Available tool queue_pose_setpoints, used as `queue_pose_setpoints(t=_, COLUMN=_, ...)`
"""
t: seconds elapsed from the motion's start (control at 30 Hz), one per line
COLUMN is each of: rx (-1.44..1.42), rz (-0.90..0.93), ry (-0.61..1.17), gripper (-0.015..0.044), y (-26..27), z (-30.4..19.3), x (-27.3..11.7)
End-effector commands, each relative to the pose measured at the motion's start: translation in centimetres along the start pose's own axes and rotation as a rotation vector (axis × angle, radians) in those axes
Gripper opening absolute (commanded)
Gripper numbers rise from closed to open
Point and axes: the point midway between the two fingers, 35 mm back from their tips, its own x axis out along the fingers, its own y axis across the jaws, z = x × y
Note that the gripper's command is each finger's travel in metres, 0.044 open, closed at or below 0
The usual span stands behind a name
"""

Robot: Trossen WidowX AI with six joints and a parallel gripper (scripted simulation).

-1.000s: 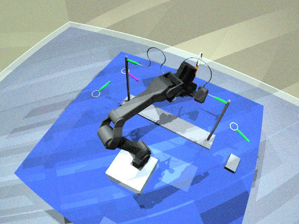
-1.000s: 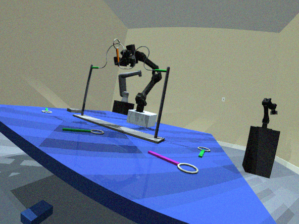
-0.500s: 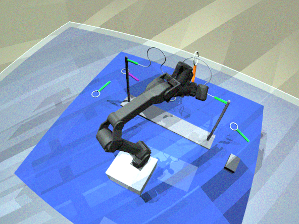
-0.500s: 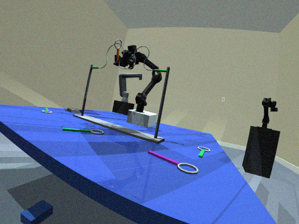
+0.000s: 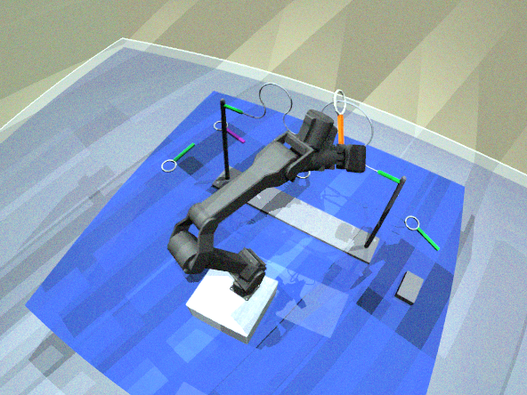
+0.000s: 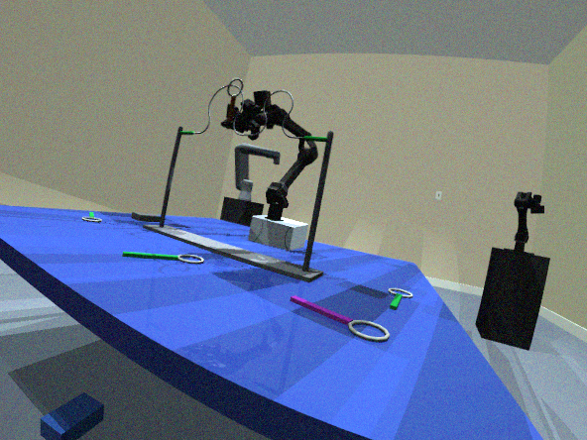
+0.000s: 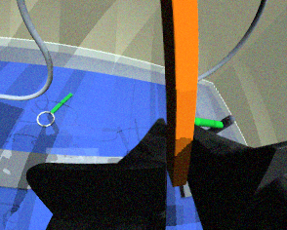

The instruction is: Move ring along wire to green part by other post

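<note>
Well, from where I stand, the blue tabletop (image 5: 147, 240) (image 6: 248, 362) (image 7: 122, 97) fills much of my view, patched with lighter and darker blue. Beige walls (image 5: 133, 4) (image 6: 397, 119) (image 7: 98, 19) meet the pale floor (image 5: 490, 262) (image 6: 560, 347), with a grey ceiling (image 6: 397, 10) overhead.

Up above the table, the gripper (image 5: 342, 153) (image 6: 231, 119) (image 7: 167, 124) is clamped on the orange handle (image 5: 341, 129) (image 6: 232, 105) (image 7: 185, 73). Its ring (image 5: 335, 102) (image 6: 228, 88) sits at the top, over by the high loop of the wire (image 5: 291, 102) (image 6: 209, 111) (image 7: 49, 63), between the two posts; I can't tell whether ring and wire touch.

On the blue lie a magenta-handled ring (image 5: 236, 134) (image 6: 322, 310) and several green-handled ones, one near a small grey block (image 5: 409, 287) (image 6: 146, 217). The arm stands on a white block (image 5: 214, 302) (image 6: 278, 233).

Beyond the table, a small dark arm (image 6: 522, 223) tops a black pedestal (image 6: 513, 297), and a grey arm (image 6: 241, 168) stands on a dark one. There's a light switch (image 6: 438, 195) on the far wall, and a dark blue block (image 6: 71, 418) below the table's near edge.
</note>
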Motion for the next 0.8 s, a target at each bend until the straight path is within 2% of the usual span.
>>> queue_pose_setpoints(t=0.0, rx=-0.041, rz=-0.034, ry=-0.018, gripper=-0.0150, y=-0.3, z=0.2, x=-0.4)
queue_pose_setpoints(t=0.77, rx=-0.305, rz=-0.212, ry=-0.057, gripper=-0.0150, y=-1.5, z=0.4, x=-0.4)
